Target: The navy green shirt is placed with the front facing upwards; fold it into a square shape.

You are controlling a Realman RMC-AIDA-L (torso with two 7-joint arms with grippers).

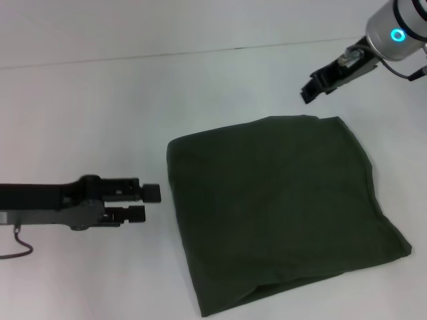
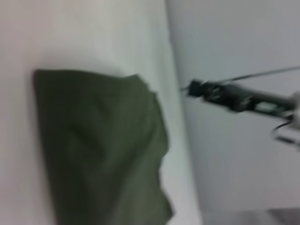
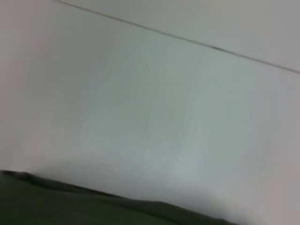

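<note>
The navy green shirt (image 1: 273,207) lies folded into a rough square on the white table, right of centre, with only plain green cloth showing. My left gripper (image 1: 148,203) hovers just off the shirt's left edge, open and holding nothing. My right gripper (image 1: 312,88) hangs above the table just beyond the shirt's far edge, apart from the cloth. In the left wrist view the shirt (image 2: 98,145) fills the lower left and the right gripper (image 2: 194,87) shows farther off. The right wrist view catches only a strip of the shirt (image 3: 70,206).
A seam (image 1: 200,52) runs across the far side of the white table (image 1: 87,120). A thin dark cable (image 1: 20,250) loops beneath my left arm near the left border.
</note>
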